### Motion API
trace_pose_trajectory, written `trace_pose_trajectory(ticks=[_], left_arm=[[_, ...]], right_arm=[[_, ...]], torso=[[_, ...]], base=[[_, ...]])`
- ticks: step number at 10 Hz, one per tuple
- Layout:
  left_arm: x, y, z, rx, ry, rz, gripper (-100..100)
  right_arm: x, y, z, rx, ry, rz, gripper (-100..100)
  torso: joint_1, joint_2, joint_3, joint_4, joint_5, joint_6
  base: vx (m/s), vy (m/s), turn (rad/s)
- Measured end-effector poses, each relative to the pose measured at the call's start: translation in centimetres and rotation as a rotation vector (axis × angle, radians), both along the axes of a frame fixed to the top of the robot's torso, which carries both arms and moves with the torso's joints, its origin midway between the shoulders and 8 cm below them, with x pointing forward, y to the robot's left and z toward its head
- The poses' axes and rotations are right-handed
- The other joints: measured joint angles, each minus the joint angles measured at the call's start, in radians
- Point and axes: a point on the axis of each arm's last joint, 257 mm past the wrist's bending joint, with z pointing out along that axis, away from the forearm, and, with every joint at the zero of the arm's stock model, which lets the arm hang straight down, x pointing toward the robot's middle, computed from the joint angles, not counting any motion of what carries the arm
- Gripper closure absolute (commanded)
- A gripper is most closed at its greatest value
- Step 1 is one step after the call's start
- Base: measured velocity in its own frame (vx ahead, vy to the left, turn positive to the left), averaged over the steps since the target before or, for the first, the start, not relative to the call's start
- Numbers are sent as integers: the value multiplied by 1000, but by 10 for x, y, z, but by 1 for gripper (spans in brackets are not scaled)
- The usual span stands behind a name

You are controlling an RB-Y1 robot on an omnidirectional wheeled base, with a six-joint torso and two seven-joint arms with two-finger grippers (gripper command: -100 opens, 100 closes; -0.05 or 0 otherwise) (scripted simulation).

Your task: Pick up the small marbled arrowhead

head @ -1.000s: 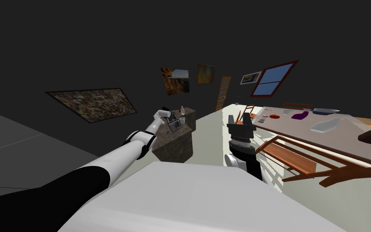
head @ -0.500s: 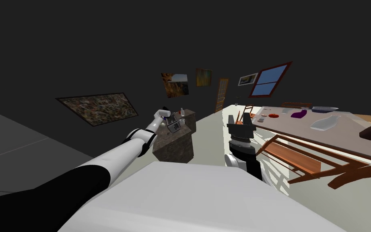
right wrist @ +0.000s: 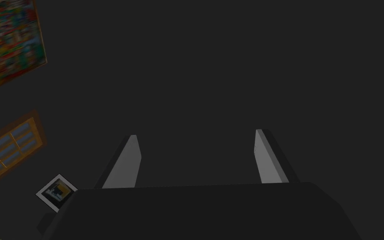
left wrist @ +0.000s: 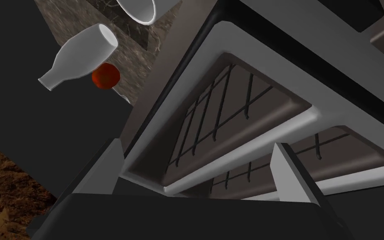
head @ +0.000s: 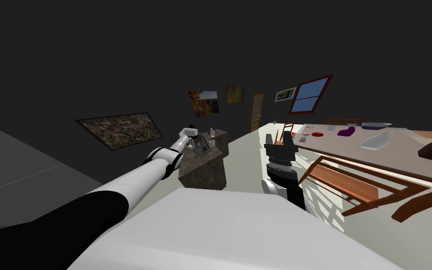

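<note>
Left gripper (left wrist: pixel 198 143), fingers apart, hangs close over a grey grilled frame (left wrist: pixel 278 75) on the bench (head: pixel 205 171); right gripper (right wrist: pixel 195 134) gapes too.

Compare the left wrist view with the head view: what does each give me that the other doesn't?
The left wrist view adds close detail: the left end effector, fingers open, right up against a grey appliance with wire racks. The head view adds the room: the right end effector raised and open, beside a long table and its wooden chair. Both share the marbled stone block, with a white bottle, a red ball and a white cup on it.
</note>
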Motion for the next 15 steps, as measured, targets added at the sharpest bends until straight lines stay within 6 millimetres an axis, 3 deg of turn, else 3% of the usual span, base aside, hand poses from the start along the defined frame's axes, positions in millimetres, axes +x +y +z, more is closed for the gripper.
trace_pose_trajectory(ticks=[6,10,15], left_arm=[[-41,20,-29,16,200,27,-100],[-57,25,-44,16,291,38,-100],[-93,32,-65,9,433,49,-100]], right_arm=[[0,0,0,0,0,0,0],[0,0,0,0,0,0,0],[0,0,0,0,0,0,0]], torso=[[9,-14,-15,-17,8,-2],[11,-26,-28,-30,13,0],[19,-39,-43,-50,22,-2]], base=[[10,7,7],[1,-1,3],[6,-8,16]])
